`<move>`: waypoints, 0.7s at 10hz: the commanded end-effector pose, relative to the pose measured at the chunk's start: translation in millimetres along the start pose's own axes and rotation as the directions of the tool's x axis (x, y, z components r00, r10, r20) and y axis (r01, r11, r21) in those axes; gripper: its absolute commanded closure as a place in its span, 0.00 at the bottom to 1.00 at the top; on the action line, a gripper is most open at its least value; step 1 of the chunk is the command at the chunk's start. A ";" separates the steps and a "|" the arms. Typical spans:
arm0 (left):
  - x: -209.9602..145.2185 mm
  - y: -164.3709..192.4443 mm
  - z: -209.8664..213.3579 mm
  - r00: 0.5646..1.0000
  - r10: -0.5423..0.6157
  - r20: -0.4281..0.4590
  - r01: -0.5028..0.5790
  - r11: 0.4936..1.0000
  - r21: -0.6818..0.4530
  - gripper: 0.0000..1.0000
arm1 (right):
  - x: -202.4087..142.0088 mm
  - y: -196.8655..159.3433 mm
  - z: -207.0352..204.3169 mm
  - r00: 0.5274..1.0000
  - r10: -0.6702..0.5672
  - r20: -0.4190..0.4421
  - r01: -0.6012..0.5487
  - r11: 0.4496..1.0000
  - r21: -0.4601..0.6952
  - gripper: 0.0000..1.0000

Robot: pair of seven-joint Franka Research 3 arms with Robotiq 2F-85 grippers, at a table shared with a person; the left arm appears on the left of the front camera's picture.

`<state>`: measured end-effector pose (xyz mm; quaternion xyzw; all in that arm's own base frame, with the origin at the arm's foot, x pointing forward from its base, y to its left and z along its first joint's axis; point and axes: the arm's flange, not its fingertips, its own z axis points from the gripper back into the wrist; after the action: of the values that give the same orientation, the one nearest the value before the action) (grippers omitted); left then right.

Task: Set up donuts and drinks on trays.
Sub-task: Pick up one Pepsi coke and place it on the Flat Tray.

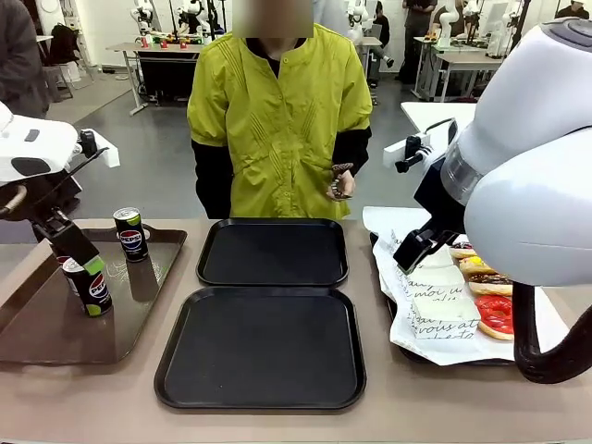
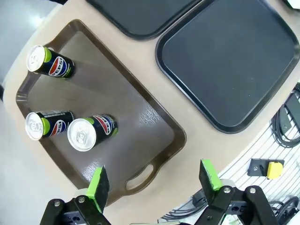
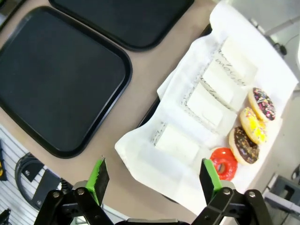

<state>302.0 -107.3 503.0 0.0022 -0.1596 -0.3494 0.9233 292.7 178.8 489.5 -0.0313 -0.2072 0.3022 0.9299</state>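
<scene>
Two black trays lie bare mid-table, the far one (image 1: pixel 273 252) (image 3: pixel 126 18) and the near one (image 1: pixel 261 347) (image 2: pixel 229 61) (image 3: pixel 56 79). Three Pepsi cans (image 1: pixel 130 233) (image 2: pixel 49 62) (image 2: pixel 47 125) (image 2: pixel 91 131) stand on a glossy brown tray (image 1: pixel 46 324) (image 2: pixel 154 126). My left gripper (image 1: pixel 85 264) (image 2: pixel 154 183) hangs open above the front cans, touching none. Several iced donuts (image 1: pixel 495 314) (image 3: pixel 224 163) (image 3: pixel 243 145) (image 3: pixel 253 124) lie at the edge of a white-paper-lined tray (image 1: pixel 435 347). My right gripper (image 1: pixel 413 252) (image 3: pixel 153 180) is open above that paper, with nothing between its fingers.
White paper holders with script lettering (image 1: pixel 442 305) (image 3: pixel 201 103) lie flat on the lined tray beside the donuts. A person in a yellow-green top (image 1: pixel 277 120) stands at the far side, one hand held at the waist. Cables (image 2: pixel 286 122) lie beyond the near table edge.
</scene>
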 end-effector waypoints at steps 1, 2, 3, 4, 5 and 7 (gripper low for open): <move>-1.1 26.2 1.8 0.986 0.159 0.043 -0.147 0.967 -0.207 0.00 | -5.2 -24.0 -6.7 0.985 -0.154 0.075 0.122 0.937 0.327 0.00; -6.3 47.2 0.9 0.962 0.271 0.037 -0.236 0.891 -0.389 0.00 | -18.3 -50.8 -13.3 0.934 -0.345 0.089 0.241 0.796 0.556 0.00; -15.6 70.8 2.3 0.911 0.412 0.006 -0.336 0.752 -0.568 0.00 | -39.0 -77.0 -17.2 0.863 -0.498 0.088 0.291 0.631 0.719 0.00; -30.1 93.2 1.9 0.849 0.527 -0.034 -0.402 0.604 -0.688 0.00 | -65.3 -100.0 -21.8 0.790 -0.610 0.058 0.296 0.463 0.836 0.00; -48.9 114.6 -5.4 0.788 0.608 -0.096 -0.450 0.463 -0.763 0.00 | -97.2 -122.8 -29.8 0.718 -0.696 0.007 0.307 0.326 0.894 0.00; -75.4 140.3 -19.7 0.727 0.664 -0.174 -0.483 0.314 -0.818 0.00 | -144.7 -153.8 -44.9 0.609 -0.790 -0.073 0.321 0.161 0.933 0.00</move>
<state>335.3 39.0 484.7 -0.4682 -0.0662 -0.0951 0.8760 339.3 -17.0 476.6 0.4791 -0.2165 0.0951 0.8453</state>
